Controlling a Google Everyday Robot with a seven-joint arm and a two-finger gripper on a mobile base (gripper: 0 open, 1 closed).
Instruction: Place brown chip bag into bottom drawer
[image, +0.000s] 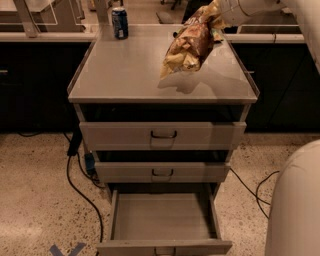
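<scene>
The brown chip bag (189, 44), crumpled with tan and gold patches, hangs in the air above the right half of the cabinet top (125, 75) and casts a shadow on it. My gripper (218, 15) comes in from the top right on a white arm and is shut on the bag's upper end. The bottom drawer (162, 217) is pulled open at the foot of the cabinet, and its flat grey tray shows nothing inside. The two drawers above it are closed.
A blue can (119, 22) stands at the back left of the cabinet top. Black cables (82, 185) run over the speckled floor left of the cabinet, and another cable (257, 192) lies to the right. My white body (295, 200) fills the lower right corner.
</scene>
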